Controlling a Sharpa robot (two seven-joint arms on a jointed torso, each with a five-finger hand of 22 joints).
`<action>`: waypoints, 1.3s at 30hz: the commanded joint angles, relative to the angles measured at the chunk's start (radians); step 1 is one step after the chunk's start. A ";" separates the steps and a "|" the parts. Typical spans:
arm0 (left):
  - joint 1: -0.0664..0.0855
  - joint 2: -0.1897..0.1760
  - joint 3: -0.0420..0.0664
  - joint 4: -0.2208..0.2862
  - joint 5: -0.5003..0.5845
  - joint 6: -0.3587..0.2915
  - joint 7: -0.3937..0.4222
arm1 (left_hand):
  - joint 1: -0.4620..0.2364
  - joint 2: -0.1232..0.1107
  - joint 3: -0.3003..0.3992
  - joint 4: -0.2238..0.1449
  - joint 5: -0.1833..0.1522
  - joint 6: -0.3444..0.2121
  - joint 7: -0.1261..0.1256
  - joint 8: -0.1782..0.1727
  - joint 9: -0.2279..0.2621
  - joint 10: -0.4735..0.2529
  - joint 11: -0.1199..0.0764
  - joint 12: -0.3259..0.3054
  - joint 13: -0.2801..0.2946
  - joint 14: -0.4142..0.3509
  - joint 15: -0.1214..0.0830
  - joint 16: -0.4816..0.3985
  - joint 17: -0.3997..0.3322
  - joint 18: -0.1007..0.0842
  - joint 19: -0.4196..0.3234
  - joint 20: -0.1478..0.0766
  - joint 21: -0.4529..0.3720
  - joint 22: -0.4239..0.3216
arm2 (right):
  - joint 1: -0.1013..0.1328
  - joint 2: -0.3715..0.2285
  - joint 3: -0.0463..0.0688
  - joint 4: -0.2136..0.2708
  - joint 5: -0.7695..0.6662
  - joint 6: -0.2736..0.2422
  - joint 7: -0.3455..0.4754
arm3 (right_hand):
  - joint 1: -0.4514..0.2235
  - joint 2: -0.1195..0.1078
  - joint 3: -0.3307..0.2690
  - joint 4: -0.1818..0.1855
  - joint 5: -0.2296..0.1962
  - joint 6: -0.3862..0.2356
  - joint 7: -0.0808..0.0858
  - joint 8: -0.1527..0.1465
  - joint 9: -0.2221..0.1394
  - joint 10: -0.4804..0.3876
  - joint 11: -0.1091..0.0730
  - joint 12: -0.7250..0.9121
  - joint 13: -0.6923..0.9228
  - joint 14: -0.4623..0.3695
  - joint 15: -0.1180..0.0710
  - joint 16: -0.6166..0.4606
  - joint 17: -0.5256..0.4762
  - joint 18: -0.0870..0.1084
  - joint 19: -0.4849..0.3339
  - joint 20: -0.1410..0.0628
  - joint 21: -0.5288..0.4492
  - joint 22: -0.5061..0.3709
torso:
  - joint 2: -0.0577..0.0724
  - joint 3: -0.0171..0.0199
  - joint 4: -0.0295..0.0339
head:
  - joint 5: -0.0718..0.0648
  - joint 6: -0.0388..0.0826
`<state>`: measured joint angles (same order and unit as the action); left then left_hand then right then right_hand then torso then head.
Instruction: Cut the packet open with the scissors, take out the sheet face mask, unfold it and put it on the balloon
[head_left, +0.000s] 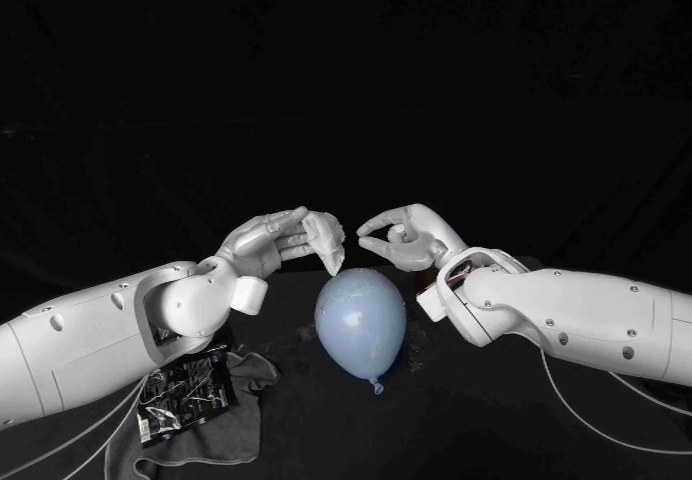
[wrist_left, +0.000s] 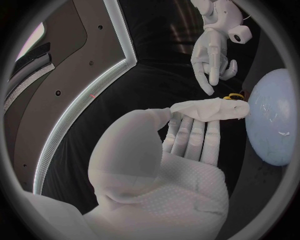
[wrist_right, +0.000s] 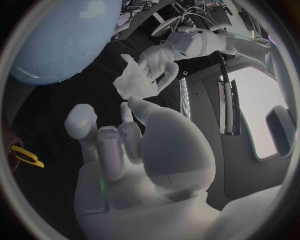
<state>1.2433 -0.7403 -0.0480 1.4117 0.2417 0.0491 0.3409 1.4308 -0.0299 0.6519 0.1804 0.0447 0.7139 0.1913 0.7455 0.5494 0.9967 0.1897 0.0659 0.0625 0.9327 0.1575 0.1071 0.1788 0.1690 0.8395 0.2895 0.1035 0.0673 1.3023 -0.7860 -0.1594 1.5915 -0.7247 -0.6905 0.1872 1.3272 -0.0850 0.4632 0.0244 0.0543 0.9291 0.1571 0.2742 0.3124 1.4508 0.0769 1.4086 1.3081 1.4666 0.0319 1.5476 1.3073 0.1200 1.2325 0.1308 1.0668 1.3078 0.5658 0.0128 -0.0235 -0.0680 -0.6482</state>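
A pale blue balloon (head_left: 361, 320) lies on the black table, knot toward me, also visible in the left wrist view (wrist_left: 275, 125) and the right wrist view (wrist_right: 62, 40). Just beyond its far end my left hand (head_left: 281, 240) pinches the folded white sheet mask (wrist_left: 206, 109), whose tip hangs down over the balloon (head_left: 333, 258). My right hand (head_left: 404, 235) hovers close opposite, fingers loosely bent, holding nothing; its fingertips (wrist_left: 208, 89) point at the mask. The opened silver packet (head_left: 185, 395) lies at the lower left. Yellow scissor handles (wrist_right: 26, 156) show past the balloon.
A grey cloth (head_left: 253, 375) lies under the packet at the table's near left, beside the balloon. Both forearms flank the balloon closely. Cables trail from my right arm (head_left: 577, 380) over the near right of the table.
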 joint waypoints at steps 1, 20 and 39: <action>0.002 -0.001 0.001 0.006 -0.010 0.057 -0.004 | -0.001 0.005 0.024 -0.019 0.004 -0.009 0.034 0.003 0.008 -0.007 -0.001 -0.002 0.000 0.004 0.006 -0.004 -0.002 0.008 -0.001 0.001 -0.003 0.000 | 0.001 0.012 0.001 -0.010 0.020 -0.009 0.004 | -0.036 -0.006 -0.015 0.019 -0.005 0.005 0.005 -0.008 -0.004 0.004 0.005 0.002 0.117 0.054 -0.008 0.003 0.179 -0.009 0.003 0.002 -0.001 0.115 | 0.000 -0.0004 0.0001 | -0.002 0.002; 0.002 -0.006 0.001 0.017 -0.019 0.083 -0.004 | -0.002 0.003 0.026 -0.021 0.004 -0.013 0.034 0.008 0.011 -0.008 0.000 -0.002 0.000 0.004 0.006 -0.005 -0.002 0.007 -0.004 0.001 -0.005 -0.001 | 0.001 0.042 0.001 -0.033 0.009 0.010 -0.053 | -0.073 -0.028 -0.054 0.044 -0.005 -0.001 0.009 -0.025 -0.015 -0.004 0.009 -0.006 0.108 0.047 -0.004 0.000 0.167 -0.005 -0.012 0.004 -0.019 0.109 | 0.000 -0.0001 0.0005 | -0.002 0.001; 0.002 -0.004 0.001 0.019 -0.022 0.084 -0.009 | -0.002 0.002 0.027 -0.022 0.003 -0.015 0.034 0.010 0.013 -0.009 0.000 -0.002 0.000 0.003 0.006 -0.006 -0.002 0.006 -0.006 0.001 -0.006 -0.001 | 0.001 0.059 0.001 -0.026 0.000 0.012 -0.053 | -0.067 -0.011 -0.065 0.055 -0.005 0.040 -0.007 -0.009 -0.011 0.007 -0.003 0.008 0.120 0.054 -0.012 0.003 0.179 -0.008 0.001 0.001 0.000 0.114 | 0.000 -0.0001 -0.0003 | -0.002 0.000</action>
<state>1.2435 -0.7463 -0.0482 1.4285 0.2229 0.1118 0.3284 1.4260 -0.0347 0.6518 0.1803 0.0449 0.7069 0.1914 0.7506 0.5501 0.9969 0.1896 0.0659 0.0627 0.9327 0.1575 0.1072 0.1780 0.1615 0.8396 0.2895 0.1035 0.0671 1.3030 -0.7281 -0.1592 1.5646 -0.7090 -0.6891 0.1349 1.2604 -0.1077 0.4042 0.0774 0.0543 0.9623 0.1496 0.2622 0.2997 1.4513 0.0760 1.4112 1.3081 1.4629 0.0278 1.5463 1.3072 0.1140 1.2285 0.1346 1.0632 1.3081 0.5657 0.0128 -0.0237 -0.0698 -0.6483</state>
